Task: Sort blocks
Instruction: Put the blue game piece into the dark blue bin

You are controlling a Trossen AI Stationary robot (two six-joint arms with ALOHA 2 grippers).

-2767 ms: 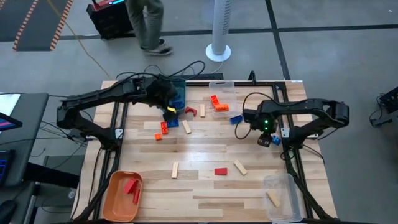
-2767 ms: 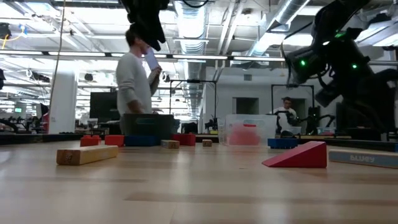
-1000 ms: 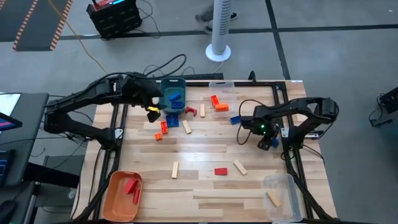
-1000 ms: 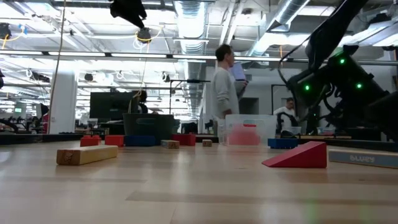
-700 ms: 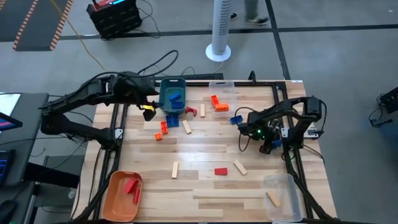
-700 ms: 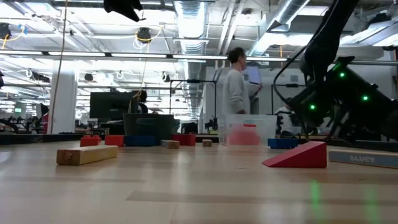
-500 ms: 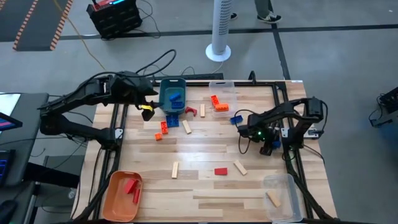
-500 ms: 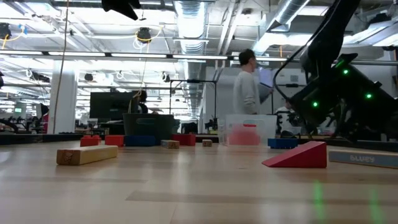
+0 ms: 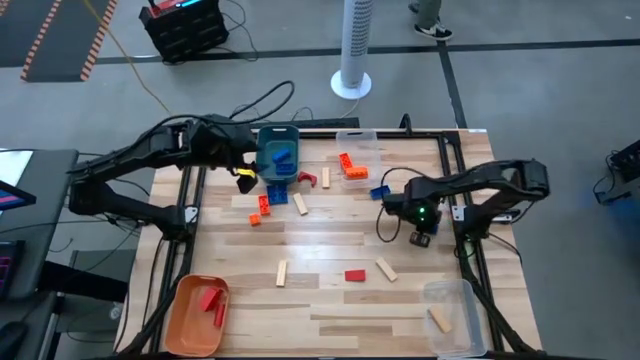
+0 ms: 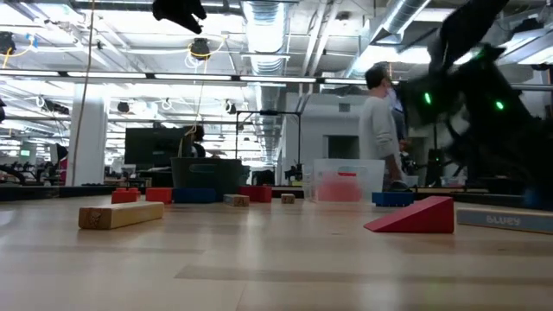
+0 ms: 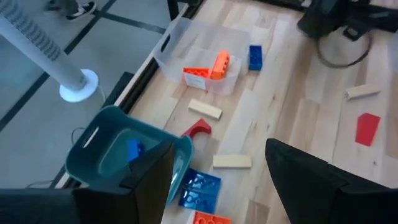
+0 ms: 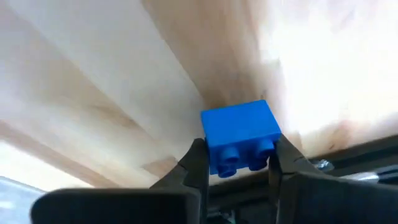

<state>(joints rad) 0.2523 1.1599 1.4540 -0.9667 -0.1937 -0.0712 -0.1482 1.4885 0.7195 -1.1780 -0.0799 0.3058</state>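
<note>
A blue brick (image 12: 239, 127) sits between the fingers of my right gripper (image 12: 236, 155), which is shut on it near the table's right edge (image 9: 420, 238). My left gripper (image 9: 243, 180) hangs open high above the far left, beside the teal bin (image 9: 262, 165), and holds nothing (image 11: 217, 186). Loose blocks lie flat on the table. Among them are another blue brick (image 9: 380, 192), a red arch (image 9: 305, 178), a red wedge (image 9: 355, 275) and wood sticks (image 9: 281, 273). Orange blocks (image 9: 350, 165) lie in a clear bin. My right gripper pinches the blue brick by two opposite sides (image 12: 214, 152) between its two fingers (image 12: 198, 163). It comes from above, pointing steeply down. The brick's studs face back toward the wrist. Whether the brick is clear of the table, I cannot tell.
The teal bin (image 11: 106, 155) holds a blue block. An orange bin (image 9: 185, 320) with red blocks stands at the near left. A clear bin (image 9: 452, 300) with a wood block stands at the near right. A person walks in the room beyond the table (image 10: 378, 130).
My right arm has come down a little. The blue brick that lay beside the right gripper at the table's right edge no longer shows there in the high view. The person in the background has walked to the right.
</note>
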